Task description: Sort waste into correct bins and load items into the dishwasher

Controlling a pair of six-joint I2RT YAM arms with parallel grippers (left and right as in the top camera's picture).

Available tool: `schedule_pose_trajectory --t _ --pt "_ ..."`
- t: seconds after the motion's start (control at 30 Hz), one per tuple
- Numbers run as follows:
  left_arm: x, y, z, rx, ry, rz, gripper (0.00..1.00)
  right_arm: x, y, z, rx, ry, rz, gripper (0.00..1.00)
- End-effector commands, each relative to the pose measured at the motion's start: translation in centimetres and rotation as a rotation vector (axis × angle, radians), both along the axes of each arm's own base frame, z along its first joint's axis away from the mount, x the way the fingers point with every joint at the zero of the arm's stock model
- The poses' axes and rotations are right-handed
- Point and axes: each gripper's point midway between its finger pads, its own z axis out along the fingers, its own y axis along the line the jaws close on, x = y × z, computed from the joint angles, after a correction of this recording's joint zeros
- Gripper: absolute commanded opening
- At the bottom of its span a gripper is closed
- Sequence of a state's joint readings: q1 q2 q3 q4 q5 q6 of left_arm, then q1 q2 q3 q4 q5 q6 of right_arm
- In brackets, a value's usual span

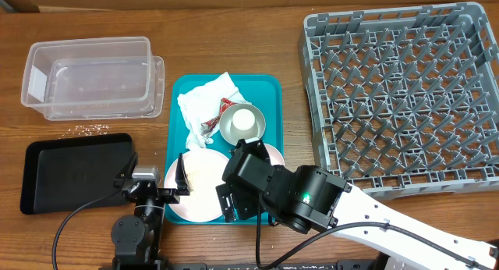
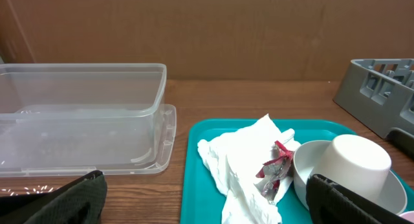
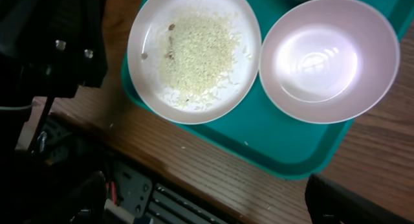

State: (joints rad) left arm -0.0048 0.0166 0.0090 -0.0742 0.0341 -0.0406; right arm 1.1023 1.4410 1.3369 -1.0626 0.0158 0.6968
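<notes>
The teal tray (image 1: 268,87) holds crumpled white napkins (image 1: 204,106), a red foil packet (image 1: 227,106), a grey bowl (image 1: 231,126) with a white cup (image 1: 246,119) upside down in it, a pink plate (image 1: 201,193) of rice crumbs and a pink bowl (image 1: 273,154). The clear tub (image 1: 90,75) and black tray (image 1: 74,172) lie to the left, and the grey dish rack (image 1: 405,90) to the right. My left gripper (image 1: 154,178) is open and empty at the tray's front-left. My right gripper (image 1: 234,206) is open and empty above the tray's front edge. The right wrist view shows the plate (image 3: 194,52) and bowl (image 3: 326,56).
Loose rice crumbs (image 1: 90,129) lie on the wood between the tub and the black tray. The right arm hides part of the pink bowl from above. The left arm's gripper is close beside the plate. The tray's front part is under my right gripper.
</notes>
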Motion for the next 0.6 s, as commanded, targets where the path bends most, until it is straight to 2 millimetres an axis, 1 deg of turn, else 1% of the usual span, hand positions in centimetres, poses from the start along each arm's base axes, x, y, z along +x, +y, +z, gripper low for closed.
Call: schedule_pose_trajectory --t 0.0,0.27,0.57 --pt "0.0 0.0 0.0 0.026 -0.007 -0.005 1.00 -1.0 1.3 1.2 0.067 0.048 0.033 1.00" --pt "0.0 0.0 0.0 0.026 -0.007 -0.005 1.00 -0.2 2.9 2.2 0.141 0.008 0.036 1.00" --pt "0.0 0.0 0.0 0.026 -0.007 -0.005 1.00 0.3 2.7 2.2 0.133 -0.015 0.021 1.00"
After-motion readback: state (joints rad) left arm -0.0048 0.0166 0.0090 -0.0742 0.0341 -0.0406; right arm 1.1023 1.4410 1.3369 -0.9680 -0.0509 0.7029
